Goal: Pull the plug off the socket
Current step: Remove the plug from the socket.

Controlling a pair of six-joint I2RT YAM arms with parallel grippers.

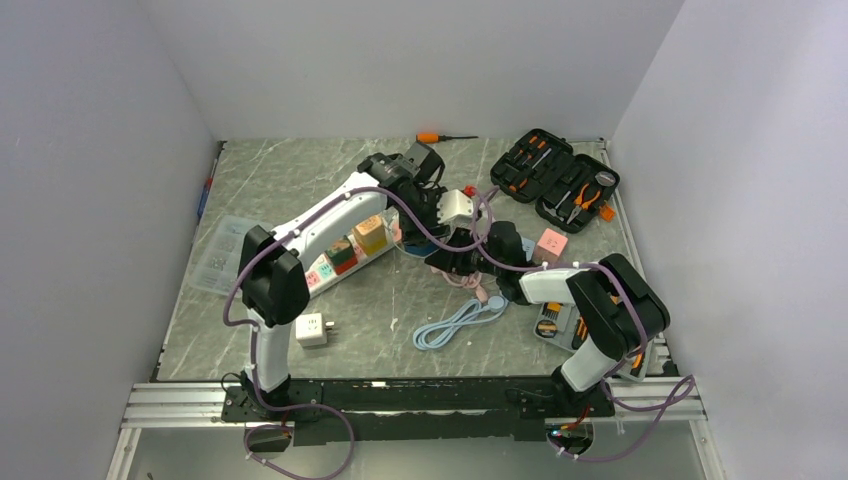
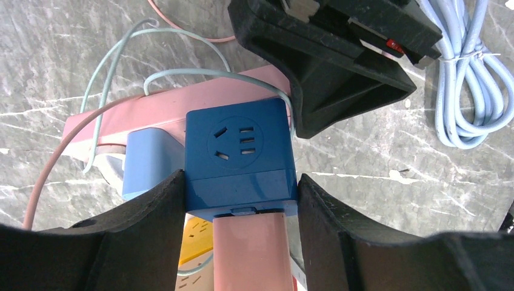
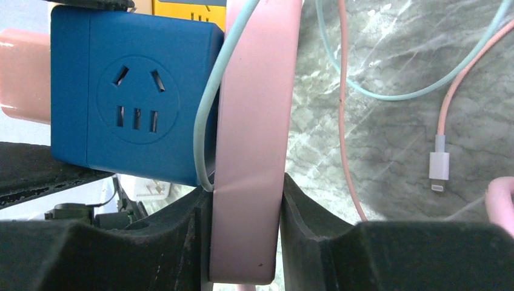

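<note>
A blue cube plug adapter (image 2: 239, 154) sits with its back against a pink power strip (image 2: 176, 106). My left gripper (image 2: 239, 182) is shut on the cube's two sides. A pink block (image 2: 248, 248) is attached to the cube's near face. In the right wrist view my right gripper (image 3: 245, 188) is shut on the pink power strip (image 3: 251, 121), with the blue cube (image 3: 133, 97) on its left face. In the top view both grippers meet mid-table, left (image 1: 440, 215) and right (image 1: 468, 255); the cube is partly hidden there.
An open tool case (image 1: 555, 180) and an orange screwdriver (image 1: 440, 137) lie at the back. A white strip with coloured cubes (image 1: 345, 255), a white adapter (image 1: 312, 329), a coiled light-blue cable (image 1: 460, 322), a pink cube (image 1: 551, 244) and loose thin cables (image 3: 342, 91) surround the grippers.
</note>
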